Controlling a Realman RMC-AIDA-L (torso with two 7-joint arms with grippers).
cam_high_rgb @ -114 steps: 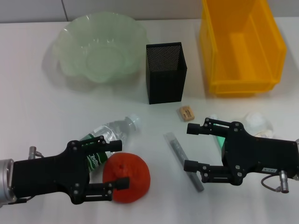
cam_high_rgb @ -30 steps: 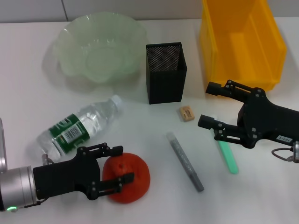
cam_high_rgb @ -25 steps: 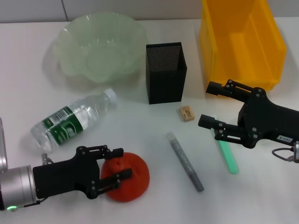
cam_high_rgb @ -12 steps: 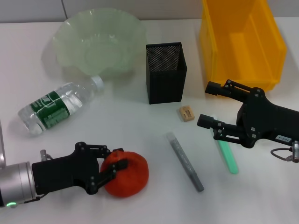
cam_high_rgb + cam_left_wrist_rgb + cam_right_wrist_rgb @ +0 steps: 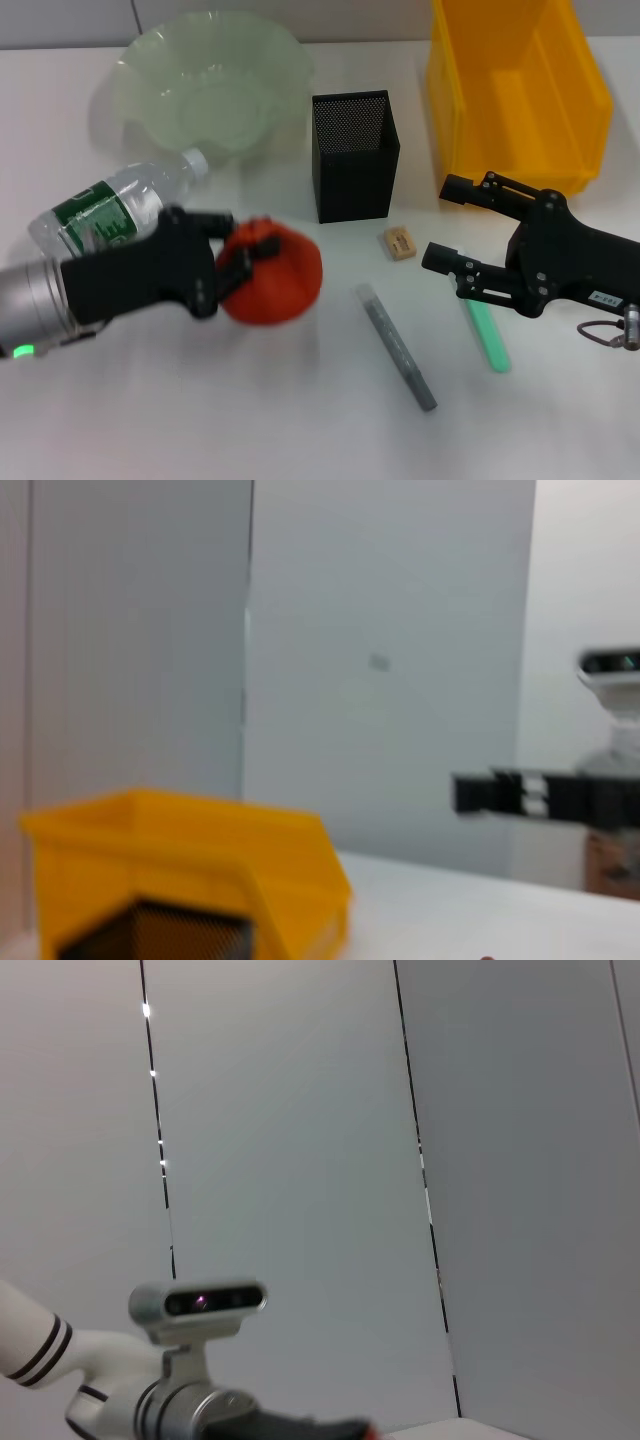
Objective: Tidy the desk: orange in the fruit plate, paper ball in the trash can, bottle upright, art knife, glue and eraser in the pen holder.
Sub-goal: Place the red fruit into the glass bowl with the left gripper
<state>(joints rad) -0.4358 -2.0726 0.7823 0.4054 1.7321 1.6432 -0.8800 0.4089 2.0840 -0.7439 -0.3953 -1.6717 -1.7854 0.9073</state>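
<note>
My left gripper (image 5: pixel 243 262) is shut on the red-orange orange (image 5: pixel 280 280) and holds it above the table, near side of the pale green fruit plate (image 5: pixel 160 70). The clear bottle (image 5: pixel 105 212) lies on its side behind my left arm, cap toward the plate. The black mesh pen holder (image 5: pixel 355 155) stands mid-table, with the tan eraser (image 5: pixel 400 243) just right of it. A grey art knife (image 5: pixel 395 345) and a green glue stick (image 5: pixel 487 335) lie on the table. My right gripper (image 5: pixel 440 226) hangs open over the glue stick's far end. The yellow trash can (image 5: pixel 450 120) is back right. The paper ball is hidden.
The left wrist view shows the yellow trash can (image 5: pixel 200 870) and the pen holder's mesh rim (image 5: pixel 150 925) in front of a grey wall. The right wrist view shows the wall and my left arm with its wrist camera.
My left gripper has risen with the orange and carried it away from the front edge toward the fruit plate. The bottle has rolled left. The right gripper has risen and moved a little over the last second.
</note>
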